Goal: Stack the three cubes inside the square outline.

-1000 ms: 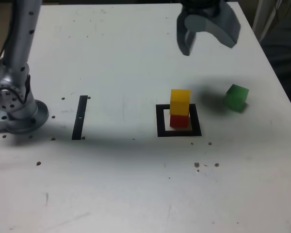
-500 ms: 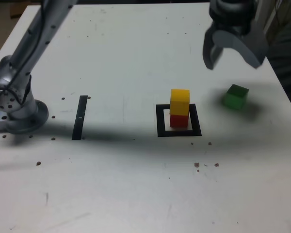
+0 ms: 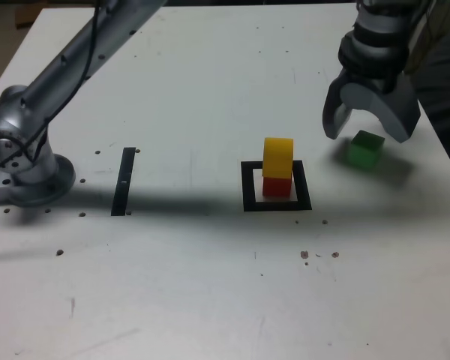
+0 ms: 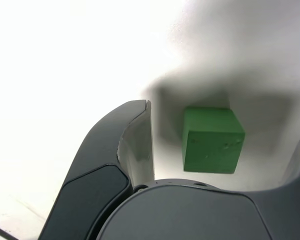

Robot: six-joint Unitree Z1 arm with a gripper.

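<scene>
A yellow cube (image 3: 278, 158) sits on top of a red cube (image 3: 277, 187) inside the black square outline (image 3: 277, 205) near the table's middle. The green cube (image 3: 364, 149) lies alone on the table toward the exterior view's right. My gripper (image 3: 367, 133) hangs open just above the green cube, fingers spread to either side of it. In the wrist view the green cube (image 4: 211, 138) lies between the open fingers (image 4: 135, 145), touching neither. Only the edge of the other finger shows there.
A narrow black strip (image 3: 123, 181) lies flat toward the exterior view's left. The arm's round base (image 3: 26, 169) stands at the left edge. The white table (image 3: 210, 285) ends close beyond the green cube on the right.
The gripper has swung farther to the exterior view's right and come down over the green cube. It stayed open. The cubes have not moved.
</scene>
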